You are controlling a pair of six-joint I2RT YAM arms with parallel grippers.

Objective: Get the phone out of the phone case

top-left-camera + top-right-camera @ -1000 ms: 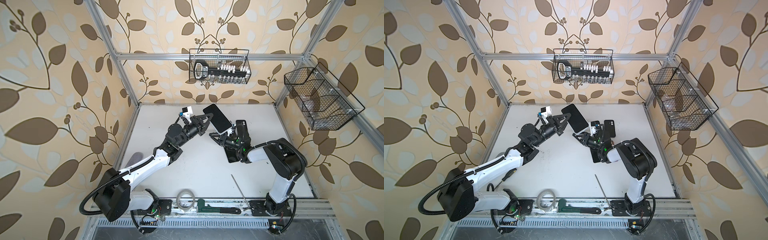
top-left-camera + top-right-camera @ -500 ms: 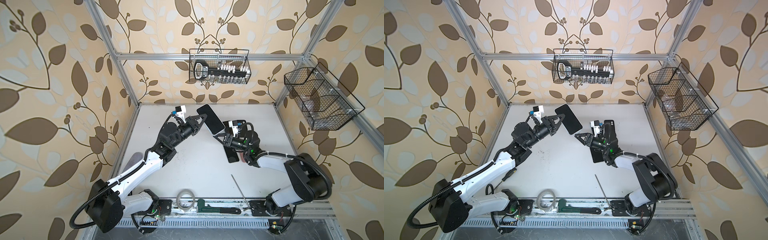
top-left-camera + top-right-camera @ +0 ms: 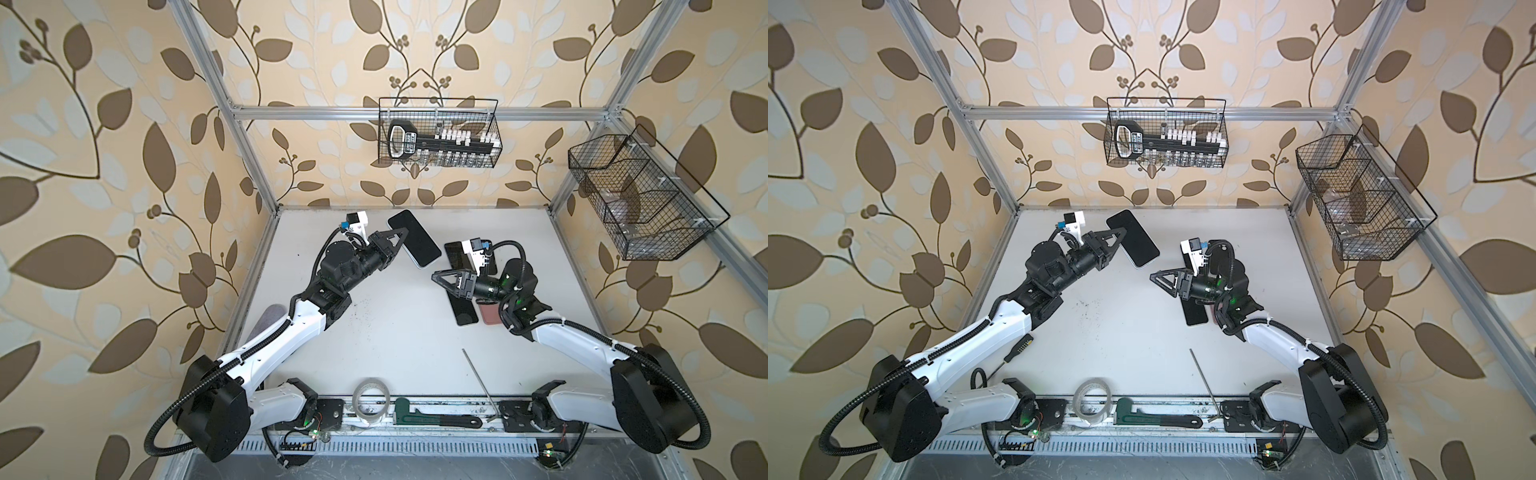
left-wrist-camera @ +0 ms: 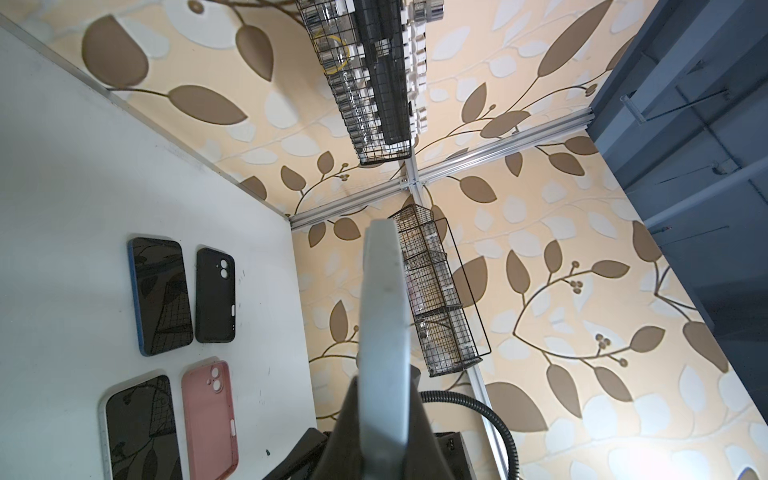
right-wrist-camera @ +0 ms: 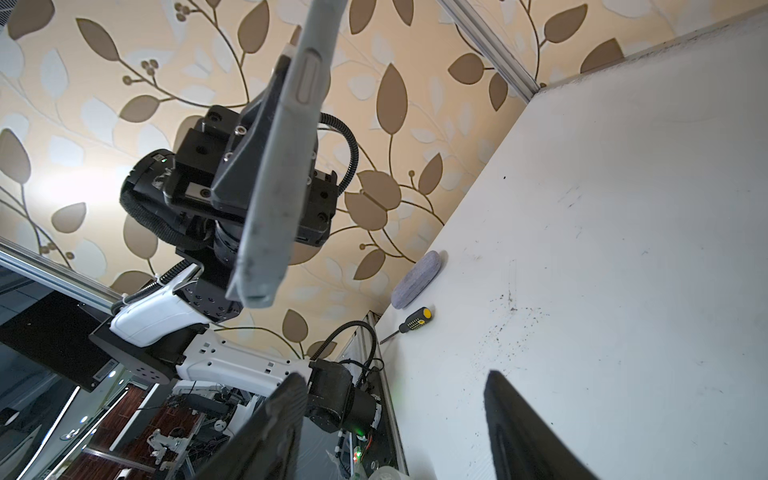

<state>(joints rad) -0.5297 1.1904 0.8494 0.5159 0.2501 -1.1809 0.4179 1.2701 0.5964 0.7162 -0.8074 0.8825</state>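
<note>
The two arms have come slightly apart: a second ago both were bunched together over the middle of the worktop with the phone between them. Now the left arm has shifted a little to the left, taking the phone with it.

The left hand is clamped tight on one long edge of the phone, which it holds up off the worktop, tilted, dark screen up in both top views. The pale case looks to be still on it: there is a light rim round the screen, and the right wrist view shows a moulded button cover along the side.

The right hand has let go and pulled back a little. Its fingers stand well apart with nothing between them, pointing across at the phone from close by.

Below and behind it, in the left wrist view, lie a blue-edged phone beside a black case, and a white-edged phone beside a pink case, each pair already split.

So I'd say the pull just tried did not free this one. The right hand will likely need a fresh bite on the case's rim while the left keeps it steady.
</note>
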